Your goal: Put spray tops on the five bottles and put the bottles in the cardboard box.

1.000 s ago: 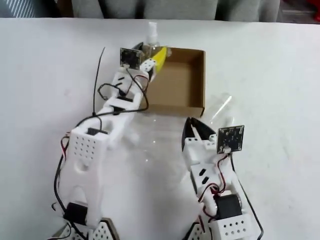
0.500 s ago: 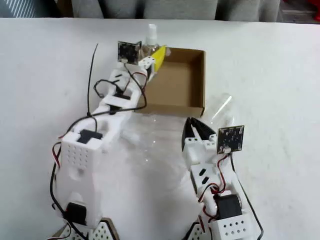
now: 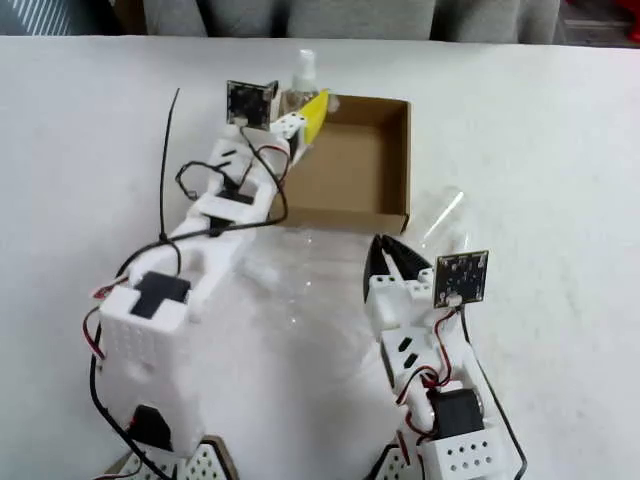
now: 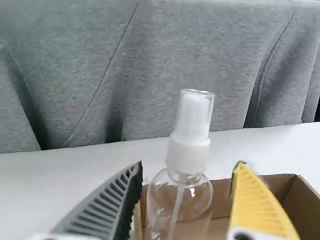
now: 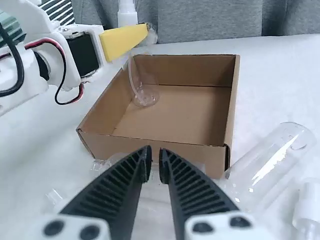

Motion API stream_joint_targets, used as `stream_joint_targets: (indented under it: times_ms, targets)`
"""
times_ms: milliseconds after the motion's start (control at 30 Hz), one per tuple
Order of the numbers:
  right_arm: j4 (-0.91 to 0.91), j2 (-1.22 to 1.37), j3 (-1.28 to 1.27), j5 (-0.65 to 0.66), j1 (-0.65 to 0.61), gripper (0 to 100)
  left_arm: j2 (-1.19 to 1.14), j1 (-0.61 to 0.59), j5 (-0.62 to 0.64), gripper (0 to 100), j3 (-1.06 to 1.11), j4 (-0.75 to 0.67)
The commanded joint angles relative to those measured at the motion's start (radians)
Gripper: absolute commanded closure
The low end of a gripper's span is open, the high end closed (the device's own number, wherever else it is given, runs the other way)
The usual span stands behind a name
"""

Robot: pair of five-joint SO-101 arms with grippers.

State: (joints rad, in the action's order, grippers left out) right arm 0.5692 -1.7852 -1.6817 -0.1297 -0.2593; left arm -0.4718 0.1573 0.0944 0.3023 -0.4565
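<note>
Left gripper (image 4: 188, 167) is open around a clear bottle (image 4: 179, 202), its grey and yellow jaws standing clear of it, and has let go of it in the far left corner of the cardboard box (image 5: 165, 137). That bottle is already wearing a white spray top (image 4: 192, 125) under a clear cap. From the right wrist view it is leaning at a tilt, with its round base down inside the box near the corner. The box is sitting open on the white table (image 3: 540, 120), and nothing else is lying in it.

Right gripper (image 5: 155, 160) is hovering low just in front of the box's near wall, its black jaws drawn almost together with a thin slit between them and nothing in their grasp. Something clear is lying on the table near it, along the foot of the box, too faint to make out.

To the right, a second bottle (image 5: 267, 162) is lying on its side just beside the box's near right corner, uncapped. Next to it, a loose spray top (image 5: 307, 212) is resting on the table.
</note>
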Motion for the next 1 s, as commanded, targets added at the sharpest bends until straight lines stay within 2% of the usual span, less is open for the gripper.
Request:
stream_joint_targets:
  times_ms: [0,300,500,600,733,867,967]
  targets:
    - [-0.008,-0.012,-0.009,0.015,0.007,98.1,0.12,0.024,-0.043,72,0.002,0.089]
    - [-0.008,-0.012,-0.009,0.015,0.007,98.1,0.318,0.041,-0.137,72,0.144,0.295]
    - [-0.008,-0.012,-0.009,0.015,0.007,98.1,0.513,0.065,-0.146,72,0.262,0.47]
    - [-0.008,-0.012,-0.009,0.015,0.007,98.1,0.596,0.067,-0.143,79,0.296,0.555]
    - [-0.007,-0.012,-0.009,0.015,0.007,98.1,0.704,0.062,-0.147,99,0.338,0.611]
    - [-0.005,-0.012,-0.009,0.015,0.007,98.1,0.822,0.064,-0.141,92,0.427,0.657]
    - [-0.005,-0.012,-0.009,0.015,0.007,98.1,0.921,0.065,-0.14,97,0.489,0.732]
